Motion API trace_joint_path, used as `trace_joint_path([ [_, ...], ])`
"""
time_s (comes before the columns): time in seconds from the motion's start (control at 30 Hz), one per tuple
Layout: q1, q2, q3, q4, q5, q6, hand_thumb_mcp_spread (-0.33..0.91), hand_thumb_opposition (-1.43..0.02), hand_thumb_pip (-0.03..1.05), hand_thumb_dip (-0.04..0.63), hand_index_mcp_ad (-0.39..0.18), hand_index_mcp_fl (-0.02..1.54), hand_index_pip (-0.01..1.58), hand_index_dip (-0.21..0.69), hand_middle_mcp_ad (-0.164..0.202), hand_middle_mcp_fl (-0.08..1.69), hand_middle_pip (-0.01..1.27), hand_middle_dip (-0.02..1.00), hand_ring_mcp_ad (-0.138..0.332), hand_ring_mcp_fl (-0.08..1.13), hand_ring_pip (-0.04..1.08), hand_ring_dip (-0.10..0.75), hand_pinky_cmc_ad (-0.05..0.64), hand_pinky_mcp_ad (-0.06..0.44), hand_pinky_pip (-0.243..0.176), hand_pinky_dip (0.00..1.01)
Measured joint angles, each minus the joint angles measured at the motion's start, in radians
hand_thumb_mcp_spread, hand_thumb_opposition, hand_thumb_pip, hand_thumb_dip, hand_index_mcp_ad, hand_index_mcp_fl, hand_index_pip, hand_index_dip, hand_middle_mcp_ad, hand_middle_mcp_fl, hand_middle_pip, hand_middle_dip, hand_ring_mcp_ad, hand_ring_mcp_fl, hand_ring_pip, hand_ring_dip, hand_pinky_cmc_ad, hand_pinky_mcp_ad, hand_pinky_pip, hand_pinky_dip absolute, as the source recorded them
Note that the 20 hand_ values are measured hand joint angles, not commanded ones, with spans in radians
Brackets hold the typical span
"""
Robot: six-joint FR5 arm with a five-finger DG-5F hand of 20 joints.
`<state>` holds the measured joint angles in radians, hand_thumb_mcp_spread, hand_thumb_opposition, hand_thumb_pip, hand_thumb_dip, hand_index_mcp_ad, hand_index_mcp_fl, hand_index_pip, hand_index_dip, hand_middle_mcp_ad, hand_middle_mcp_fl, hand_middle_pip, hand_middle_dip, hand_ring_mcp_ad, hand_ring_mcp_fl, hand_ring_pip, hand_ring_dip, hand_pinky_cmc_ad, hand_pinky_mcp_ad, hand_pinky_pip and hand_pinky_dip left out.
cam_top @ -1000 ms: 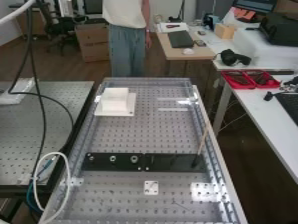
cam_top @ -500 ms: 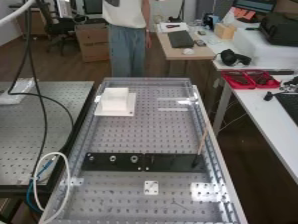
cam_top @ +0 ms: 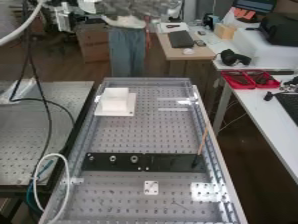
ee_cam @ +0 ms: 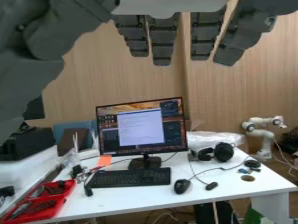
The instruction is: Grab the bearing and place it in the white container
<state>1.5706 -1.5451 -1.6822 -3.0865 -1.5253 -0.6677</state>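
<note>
Fingers [cam_top: 143, 7], dark grey and badly blurred, show at the top edge of the high view, where the frame cuts them off; how they are posed is hard to make out there. On the perforated silver metal worktop [cam_top: 148, 131], toward its near end, lies a long flat black plate [cam_top: 171, 161]. Three small round silver metal pieces [cam_top: 134, 159] sit in a row on its left part. The bearing seems to be among them (which one, I honestly can't tell). A thin light-brown stick [cam_top: 202, 141] leans upright at the plate's right end, its foot lost against the black. Farther off, on the worktop's left side, is the white boxy container [cam_top: 115, 102] on a flat white base; its inside is too small to read.

From the wrist, the fingers [ee_cam: 161, 41] hang straight and released, grasping nothing, their upper parts cut off by the frame. Beyond them, a black-framed monitor [ee_cam: 141, 125] stands on a white worktop [ee_cam: 126, 203] behind a black keyboard [ee_cam: 130, 178]. A bright red plastic tray [ee_cam: 54, 208] is partly cut off, and its dark contents are hard to identify.
</note>
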Motion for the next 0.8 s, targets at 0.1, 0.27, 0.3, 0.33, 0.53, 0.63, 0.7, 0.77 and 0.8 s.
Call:
trace_joint_path([
  [0.1, 0.001, 0.006, -0.028, 0.019, 0.013, 0.009, 0.25, -0.63, 0.23, 0.019, 0.033, 0.01, 0.08, 0.126, 0.073, 0.01, 0.14, 0.13, 0.202, 0.00, 0.09, 0.017, 0.298, 0.199, -0.063, 0.17],
  [0.27, 0.008, 0.011, -0.080, 0.062, 0.047, -0.007, 0.25, -0.63, 0.23, 0.023, 0.030, 0.01, 0.08, 0.126, 0.091, 0.01, 0.14, 0.13, 0.208, 0.00, 0.09, 0.017, 0.298, 0.202, -0.061, 0.17],
  [0.3, 0.010, 0.011, -0.087, 0.069, 0.052, -0.010, 0.25, -0.63, 0.23, 0.019, 0.030, 0.01, 0.08, 0.126, 0.091, 0.01, 0.14, 0.13, 0.208, 0.00, 0.09, 0.017, 0.298, 0.202, -0.061, 0.17],
  [0.33, 0.011, 0.011, -0.099, 0.080, 0.058, -0.013, 0.25, -0.63, 0.24, 0.016, 0.030, 0.01, 0.08, 0.126, 0.091, 0.01, 0.14, 0.13, 0.208, 0.00, 0.09, 0.017, 0.298, 0.202, -0.061, 0.17],
  [0.53, 0.012, 0.009, -0.164, 0.156, 0.085, -0.001, 0.25, -0.65, 0.29, 0.017, 0.030, 0.01, 0.08, 0.115, 0.087, 0.01, 0.14, 0.13, 0.208, 0.00, 0.09, 0.017, 0.302, 0.199, -0.075, 0.17],
  [0.63, 0.009, 0.003, -0.193, 0.191, 0.102, 0.014, 0.26, -0.65, 0.31, 0.021, 0.030, 0.01, 0.08, 0.091, 0.087, 0.01, 0.14, 0.13, 0.208, 0.00, 0.09, 0.017, 0.302, 0.199, -0.075, 0.17],
  [0.7, 0.007, -0.004, -0.213, 0.211, 0.112, 0.034, 0.28, -0.67, 0.32, 0.023, 0.030, 0.01, 0.08, 0.075, 0.091, 0.01, 0.13, 0.13, 0.208, 0.00, 0.09, 0.017, 0.302, 0.199, -0.075, 0.17],
  [0.77, 0.002, -0.019, -0.242, 0.238, 0.130, 0.062, 0.28, -0.66, 0.34, 0.023, 0.030, 0.01, 0.09, 0.075, 0.091, 0.01, 0.14, 0.13, 0.208, 0.00, 0.09, 0.017, 0.302, 0.199, -0.075, 0.17],
  [0.8, 0.001, -0.023, -0.249, 0.244, 0.134, 0.068, 0.30, -0.68, 0.34, 0.017, 0.030, 0.01, 0.08, 0.063, 0.091, 0.01, 0.14, 0.14, 0.208, 0.00, 0.09, 0.017, 0.302, 0.199, -0.075, 0.17],
])
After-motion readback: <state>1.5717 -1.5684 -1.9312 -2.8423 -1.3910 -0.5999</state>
